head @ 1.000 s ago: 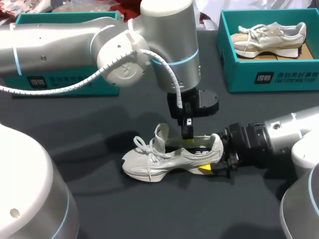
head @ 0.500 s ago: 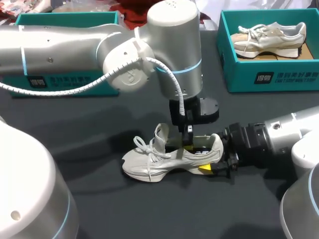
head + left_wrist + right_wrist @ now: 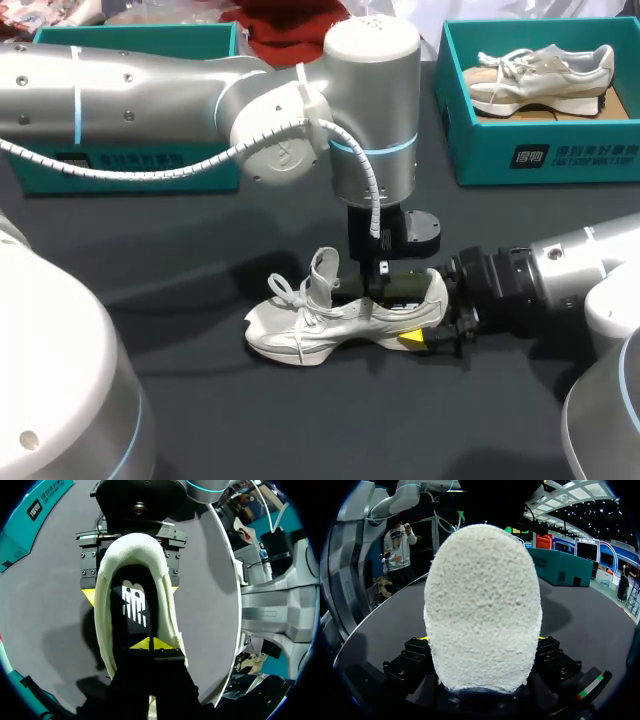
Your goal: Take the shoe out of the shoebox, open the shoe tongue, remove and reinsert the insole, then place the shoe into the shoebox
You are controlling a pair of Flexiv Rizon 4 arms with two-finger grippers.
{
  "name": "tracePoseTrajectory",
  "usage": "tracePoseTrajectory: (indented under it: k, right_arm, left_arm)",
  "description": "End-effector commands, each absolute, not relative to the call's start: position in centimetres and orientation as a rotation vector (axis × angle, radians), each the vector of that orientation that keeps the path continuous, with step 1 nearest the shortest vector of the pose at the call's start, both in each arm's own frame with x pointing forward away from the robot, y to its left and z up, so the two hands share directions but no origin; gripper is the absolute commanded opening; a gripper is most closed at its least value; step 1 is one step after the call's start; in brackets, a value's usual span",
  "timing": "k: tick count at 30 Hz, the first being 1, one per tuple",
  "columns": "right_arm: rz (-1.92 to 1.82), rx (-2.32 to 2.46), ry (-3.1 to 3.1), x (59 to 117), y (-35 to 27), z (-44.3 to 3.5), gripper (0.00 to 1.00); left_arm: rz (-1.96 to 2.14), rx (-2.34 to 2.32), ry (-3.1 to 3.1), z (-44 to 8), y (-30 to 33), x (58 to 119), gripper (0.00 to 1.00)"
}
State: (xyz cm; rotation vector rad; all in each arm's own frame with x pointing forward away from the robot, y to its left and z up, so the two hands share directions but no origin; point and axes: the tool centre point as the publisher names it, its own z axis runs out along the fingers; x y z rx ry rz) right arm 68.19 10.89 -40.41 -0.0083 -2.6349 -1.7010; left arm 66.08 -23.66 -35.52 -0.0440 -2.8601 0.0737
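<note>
As left fingers (image 3: 144, 644) dip deeper inside, shoe (image 3: 305, 325) unmoved

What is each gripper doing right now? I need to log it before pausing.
Left gripper: shut, tips together inside the shoe, above the insole; a grip on it cannot be told.
Right gripper: shut on the shoe's heel.

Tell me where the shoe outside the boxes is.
In the head view the shoe sits on the table near the middle, its heel clamped by the right gripper, with the left gripper down inside its opening.
</note>
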Motion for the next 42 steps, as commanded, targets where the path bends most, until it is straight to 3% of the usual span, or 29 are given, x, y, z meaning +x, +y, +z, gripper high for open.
tracePoseTrajectory:
  k: [1, 9, 10, 12, 15, 17, 33, 39, 42]
  right_arm:
    - [-1.698, -0.011, -2.639, 68.2, 11.1, -40.5, 0.00]
    - [-1.698, -0.011, -2.639, 68.2, 11.1, -40.5, 0.00]
    - [-1.698, -0.011, -2.639, 68.2, 11.1, -40.5, 0.00]
    - [-1.698, -0.011, -2.639, 68.2, 11.1, -40.5, 0.00]
    - [-1.698, -0.011, -2.639, 68.2, 11.1, -40.5, 0.00]
    - [-1.698, -0.011, -2.639, 68.2, 11.1, -40.5, 0.00]
    - [-1.698, -0.011, -2.639, 68.2, 11.1, -40.5, 0.00]
    - [-1.698, -0.011, -2.639, 68.2, 11.1, -40.5, 0.00]
    - [-1.698, -0.011, -2.639, 68.2, 11.1, -40.5, 0.00]
  left_arm:
    - [0.061, -0.056, -2.872, -35.9, -22.8, 65.5, 0.00]
    - [0.037, -0.075, -2.908, -36.8, -21.7, 64.6, 0.02]
    - [0.037, -0.077, -2.908, -36.9, -21.7, 64.6, 0.19]
    - [0.043, -0.084, -2.910, -37.1, -21.7, 64.5, 0.35]
    - [0.044, -0.090, -2.934, -37.4, -21.8, 64.4, 0.47]
    - [0.045, -0.091, -2.944, -37.8, -21.9, 64.4, 0.49]
    - [-0.026, 0.036, -3.130, -40.5, -23.7, 66.9, 0.45]
    - [-0.082, 0.143, -3.177, -41.0, -23.6, 68.4, 0.35]
    - [-0.072, 0.173, -3.169, -40.9, -23.0, 69.0, 0.16]
